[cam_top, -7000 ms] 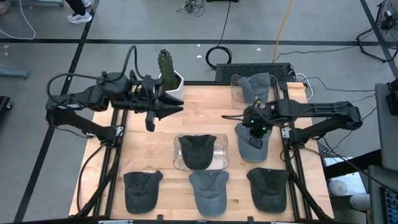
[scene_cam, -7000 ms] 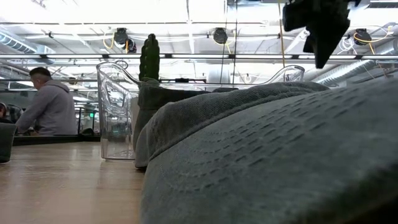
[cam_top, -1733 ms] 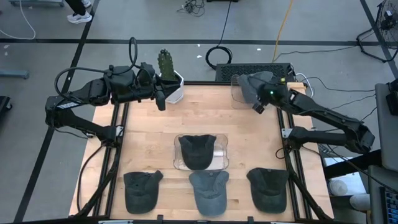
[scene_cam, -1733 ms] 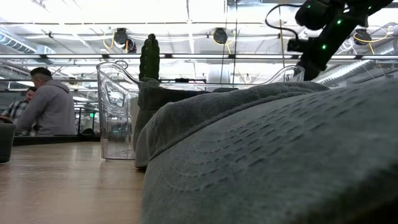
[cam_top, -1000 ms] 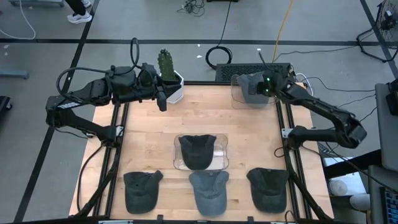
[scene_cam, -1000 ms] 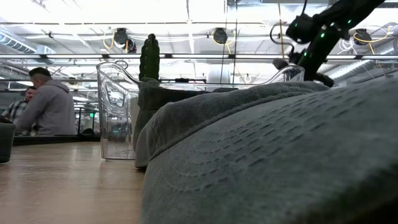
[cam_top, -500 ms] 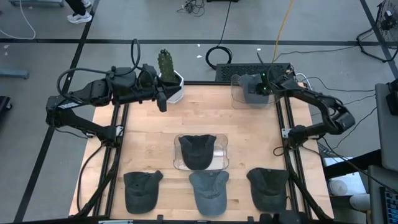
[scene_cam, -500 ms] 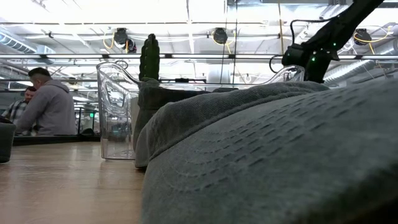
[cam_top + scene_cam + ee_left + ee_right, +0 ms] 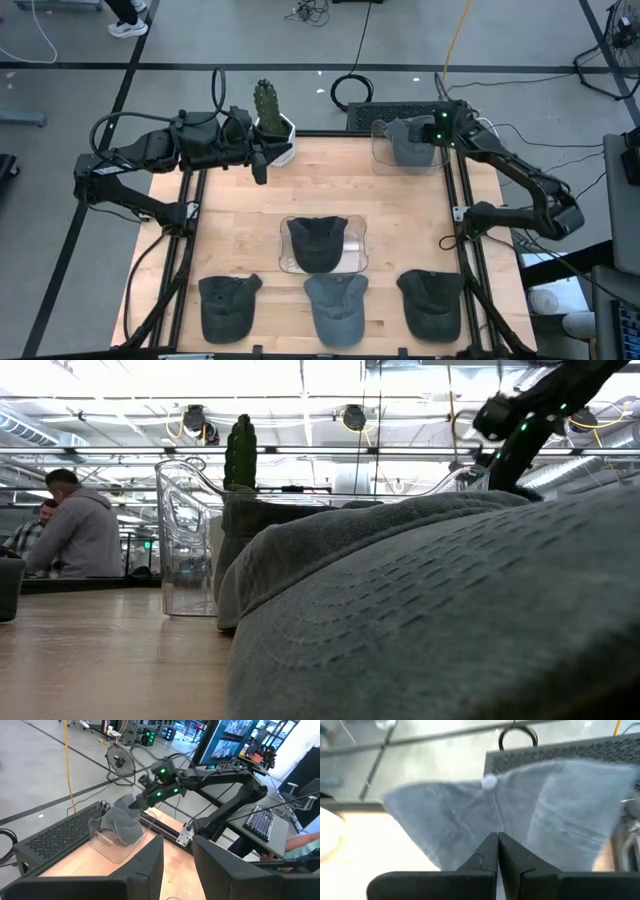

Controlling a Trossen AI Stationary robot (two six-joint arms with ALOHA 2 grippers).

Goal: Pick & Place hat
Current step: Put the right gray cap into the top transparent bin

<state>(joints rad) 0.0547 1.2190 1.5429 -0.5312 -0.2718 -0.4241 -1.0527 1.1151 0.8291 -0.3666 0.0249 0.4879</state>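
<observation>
The right hand (image 9: 432,137) sits at the far right corner of the wooden surface (image 9: 330,190), over a clear bin (image 9: 385,160) that holds a grey hat (image 9: 408,142). In the right wrist view its two fingers (image 9: 490,855) are pressed together with no visible gap, and the hat's crown (button on top) fills the view just beyond their tips. Whether any fabric is pinched between them is hard to tell; they look shut on nothing.

The left hand (image 9: 260,160) waits at the far left of the surface, beside a potted cactus (image 9: 266,108) in a white pot. Its fingers (image 9: 150,865) stand apart in the left wrist view.

Four other grey hats lie on the surface: one (image 9: 318,240) in a clear tray (image 9: 352,258) at the centre, and three along the near edge, at left (image 9: 226,305), middle (image 9: 336,305) and right (image 9: 432,298).

In the low view, people (image 9: 75,525) sit in the room beyond.
</observation>
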